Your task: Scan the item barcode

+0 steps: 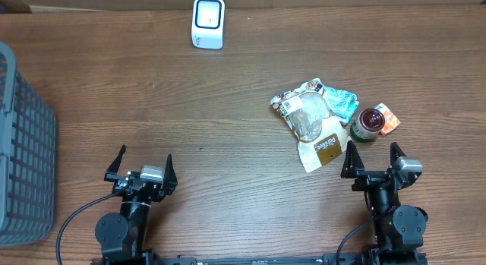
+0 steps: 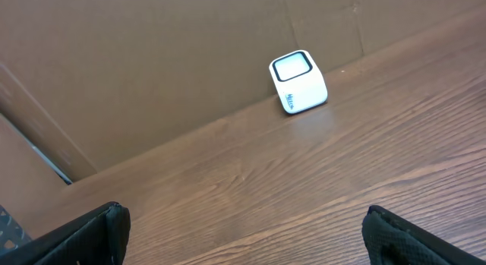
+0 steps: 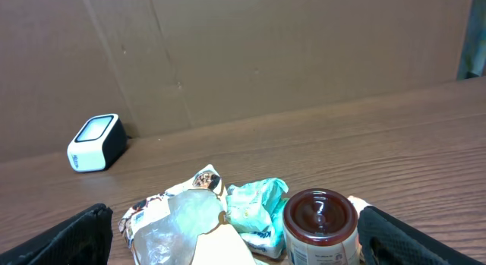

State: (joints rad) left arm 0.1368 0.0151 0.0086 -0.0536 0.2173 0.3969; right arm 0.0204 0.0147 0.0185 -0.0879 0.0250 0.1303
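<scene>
Items: I see a snack bag point(image 1: 310, 117), teal packet point(image 1: 343, 104) and brown-lidded jar point(image 1: 370, 124) clustered just ahead of the right gripper point(image 1: 372, 149).
Far edge: white scanner point(image 1: 208, 22), well apart from them.
Grippers: right gripper and left gripper point(image 1: 144, 157) both spread, empty.

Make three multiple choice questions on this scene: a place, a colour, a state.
1. Where is the scanner? A) at the far edge of the table B) between the arms C) near right corner
2. What colour is the lid of the jar? A) white B) dark red C) yellow
3. How are the left gripper and right gripper? A) gripping something B) shut, empty C) open, empty
Answers: A, it sits at the overhead view's top; B, the right wrist view shows it; C, fingers spread, nothing between.
</scene>
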